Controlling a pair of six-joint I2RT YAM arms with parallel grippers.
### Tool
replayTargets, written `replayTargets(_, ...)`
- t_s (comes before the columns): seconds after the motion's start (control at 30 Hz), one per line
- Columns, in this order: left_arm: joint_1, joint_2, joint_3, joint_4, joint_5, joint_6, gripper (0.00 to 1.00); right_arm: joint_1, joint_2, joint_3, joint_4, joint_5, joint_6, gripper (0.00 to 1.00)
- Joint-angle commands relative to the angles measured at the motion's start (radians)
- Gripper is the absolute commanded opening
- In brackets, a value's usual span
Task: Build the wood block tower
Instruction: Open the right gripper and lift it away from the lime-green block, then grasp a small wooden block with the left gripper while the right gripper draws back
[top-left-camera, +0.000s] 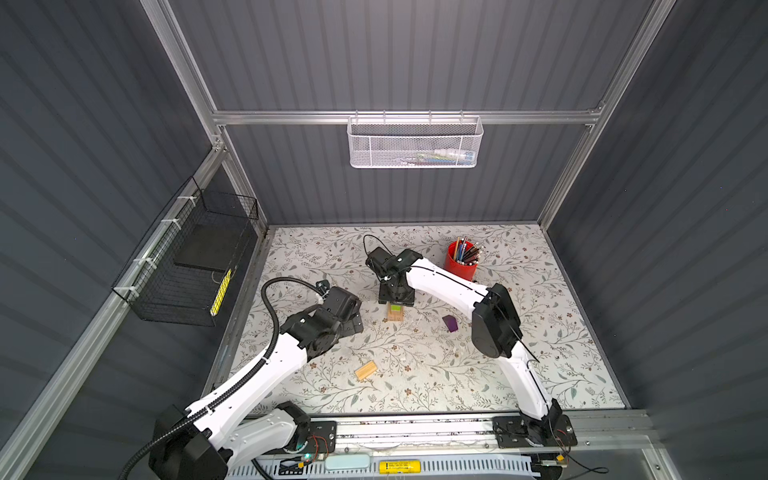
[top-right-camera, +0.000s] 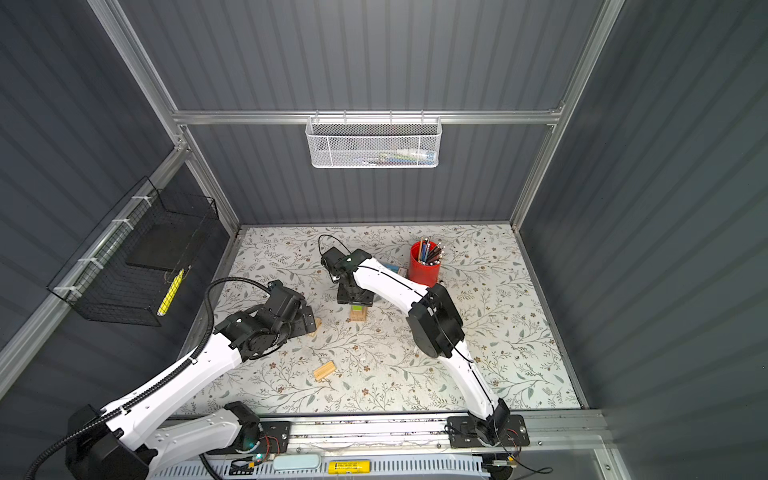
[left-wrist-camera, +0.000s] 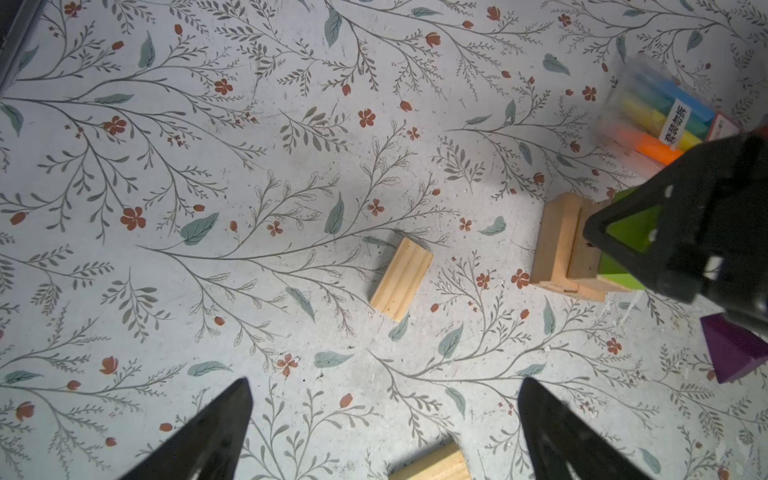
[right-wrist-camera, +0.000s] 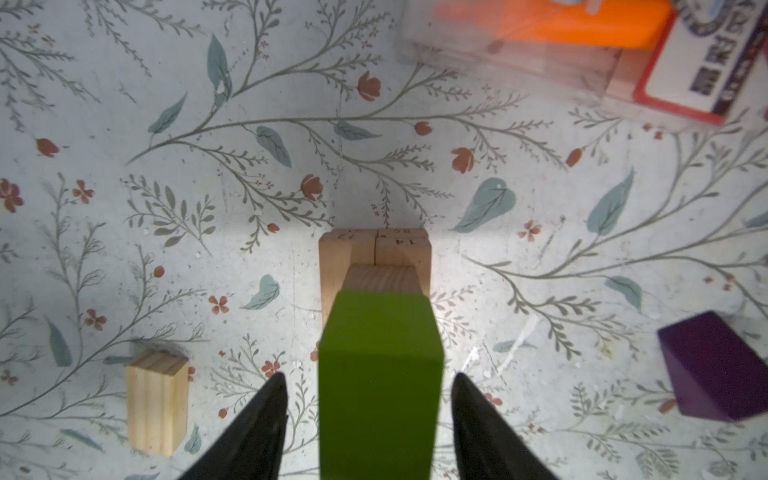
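Now my right tool (right-wrist-camera: 369, 374) stands apart around the green block (right-wrist-camera: 380, 353) atop the tower (right-wrist-camera: 374, 249); my left tool (left-wrist-camera: 385, 380) gapes wide.

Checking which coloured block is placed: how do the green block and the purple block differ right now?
The green block sits on top of the tower; the purple block lies on the table, apart from it. The green block stands between the open jaws of the right gripper, gaps on both sides; the purple block is outside that gripper. Both are painted blocks.
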Motion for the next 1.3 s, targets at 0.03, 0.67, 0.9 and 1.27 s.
replayTargets(0.03,0.007,0.029,0.075,-0.042,-0.014,0.085,1.00,0.001,-0.163,-0.094,0.028,0.027,-0.044,0.73)
replayTargets(0.67,0.120,0.377,0.156,0.057,0.200,0.276,0.99,-0.025,-0.837,-1.007,0.593,-0.118,-0.232,0.99)
replayTargets(0.9,0.162,0.480,0.152,0.105,0.260,0.290,0.92,-0.025,-0.985,-1.241,0.785,-0.171,-0.199,0.99)
replayTargets(1.27,0.166,0.547,0.137,0.121,0.275,0.279,0.78,-0.025,-1.018,-1.273,0.800,-0.162,-0.186,0.99)
